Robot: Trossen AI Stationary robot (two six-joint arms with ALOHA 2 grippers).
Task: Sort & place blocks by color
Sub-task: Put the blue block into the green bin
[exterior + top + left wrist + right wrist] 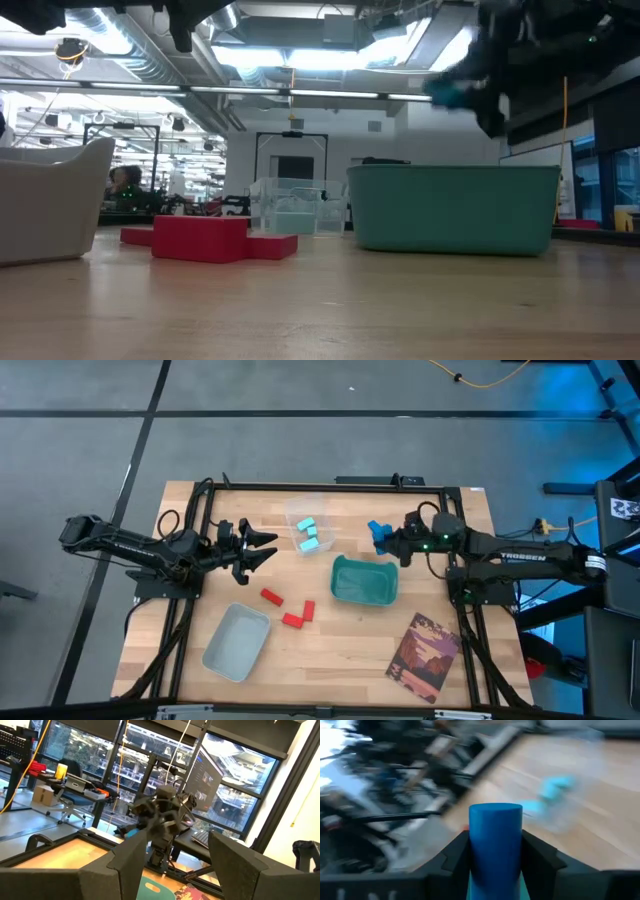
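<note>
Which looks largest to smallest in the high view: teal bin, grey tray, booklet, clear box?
1. Grey tray and booklet: look alike, not ranked.
2. Teal bin, slightly smaller.
3. Clear box, smallest.

Pale wooden table [330, 650] with visible grain and a soft sheen. Smooth, matt plastic teal bin [364, 581] and grey tray [237, 643]. Clear glossy plastic box [309, 532]. Red blocks [288, 610] look smooth and matt. Printed paper card [424, 645] lies near the right corner.
</note>
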